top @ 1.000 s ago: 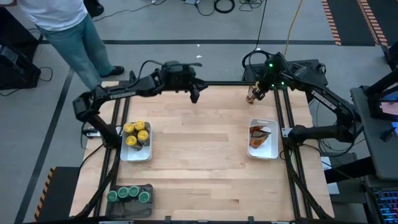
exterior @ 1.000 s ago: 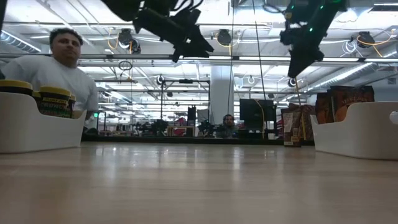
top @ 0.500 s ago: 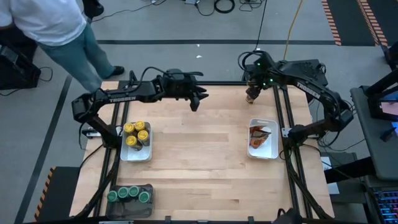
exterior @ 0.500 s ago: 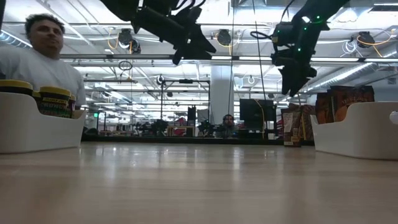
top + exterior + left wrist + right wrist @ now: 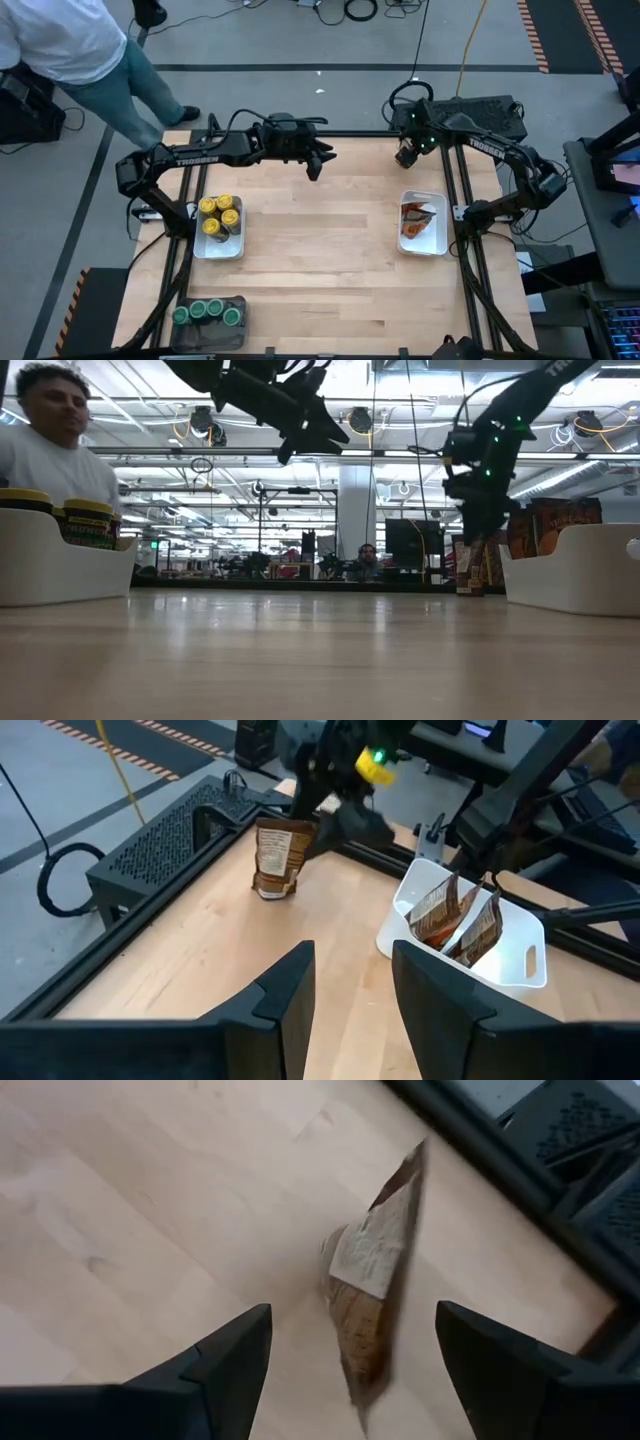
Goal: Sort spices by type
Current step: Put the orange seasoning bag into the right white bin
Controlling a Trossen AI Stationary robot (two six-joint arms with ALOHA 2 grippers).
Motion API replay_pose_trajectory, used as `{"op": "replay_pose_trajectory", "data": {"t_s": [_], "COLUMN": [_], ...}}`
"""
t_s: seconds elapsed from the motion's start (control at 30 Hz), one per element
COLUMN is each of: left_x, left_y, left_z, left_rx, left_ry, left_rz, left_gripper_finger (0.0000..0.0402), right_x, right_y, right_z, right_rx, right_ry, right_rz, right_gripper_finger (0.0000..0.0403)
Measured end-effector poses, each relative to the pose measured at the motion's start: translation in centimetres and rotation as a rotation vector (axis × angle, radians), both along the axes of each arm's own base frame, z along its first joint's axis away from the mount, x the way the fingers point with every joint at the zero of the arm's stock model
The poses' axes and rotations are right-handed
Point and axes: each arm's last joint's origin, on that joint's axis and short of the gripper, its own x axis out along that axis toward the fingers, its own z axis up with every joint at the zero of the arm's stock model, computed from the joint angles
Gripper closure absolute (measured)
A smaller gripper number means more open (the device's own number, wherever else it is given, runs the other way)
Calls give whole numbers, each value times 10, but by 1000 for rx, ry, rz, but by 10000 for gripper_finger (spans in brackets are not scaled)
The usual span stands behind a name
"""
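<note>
Standing upright at the far right corner of the pale wooden table [image 5: 320,240]: one brown packet [image 5: 277,855], with the right gripper [image 5: 350,1355] above it, fingers spread wide on either side, not touching. White tray [image 5: 422,237] at right edge: more brown packets [image 5: 418,220]. White tray [image 5: 217,245] at left: yellow-lidded jars [image 5: 217,213]. Dark tray [image 5: 210,325] at near left corner: green-lidded jars [image 5: 208,312]. Left gripper [image 5: 316,160] raised over the far middle, fingers parted, empty. Person [image 5: 85,45] on the grey floor beyond the far left corner; workshop hall behind.
</note>
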Motion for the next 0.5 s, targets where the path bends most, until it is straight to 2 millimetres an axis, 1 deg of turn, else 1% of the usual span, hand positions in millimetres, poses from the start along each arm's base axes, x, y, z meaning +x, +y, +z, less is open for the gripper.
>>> {"op": "replay_pose_trajectory", "data": {"t_s": [0.1,0.23,0.5], "left_x": [0,0,1], "left_y": [-1,0,-2], "left_z": [0,0,0], "left_rx": [2,-17,-19], "left_ry": [1,-2,-2], "left_rz": [4,21,19], "left_gripper_finger": [263,263,263], "right_x": [-1,-2,-1], "right_y": [3,7,5], "right_z": [-14,-26,-28], "right_rx": [6,14,-6], "right_ry": [-9,-15,-32], "right_rz": [-16,-34,-34], "right_gripper_finger": [139,139,140]}}
